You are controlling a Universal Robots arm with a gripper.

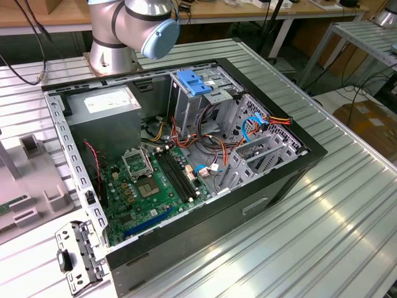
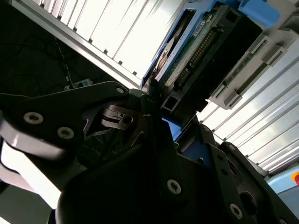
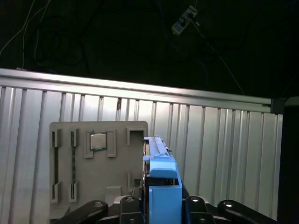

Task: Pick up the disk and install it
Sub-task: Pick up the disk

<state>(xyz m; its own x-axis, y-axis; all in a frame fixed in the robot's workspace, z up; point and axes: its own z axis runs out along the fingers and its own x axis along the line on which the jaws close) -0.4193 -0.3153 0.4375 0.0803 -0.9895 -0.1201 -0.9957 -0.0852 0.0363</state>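
Pinching the disk (image 3: 161, 172) edge-on in the claw (image 3: 160, 207), fingers pressing against its blue frame. Holding it over the ribbed table (image 3: 224, 140), just beside a grey tray (image 3: 74, 158), with the long axis pointing straight out from the claw, away from the wrist.

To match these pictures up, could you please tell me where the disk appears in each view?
Exterior view: the open computer case stands on the ribbed metal table.
First wrist view: the disk, edge-on in the gripper, overlaps the grey fixture plate's edge.
Second wrist view: the disk, circuit-board side showing, juts from the gripper.
Shared landmark: the ribbed metal table, in all three.
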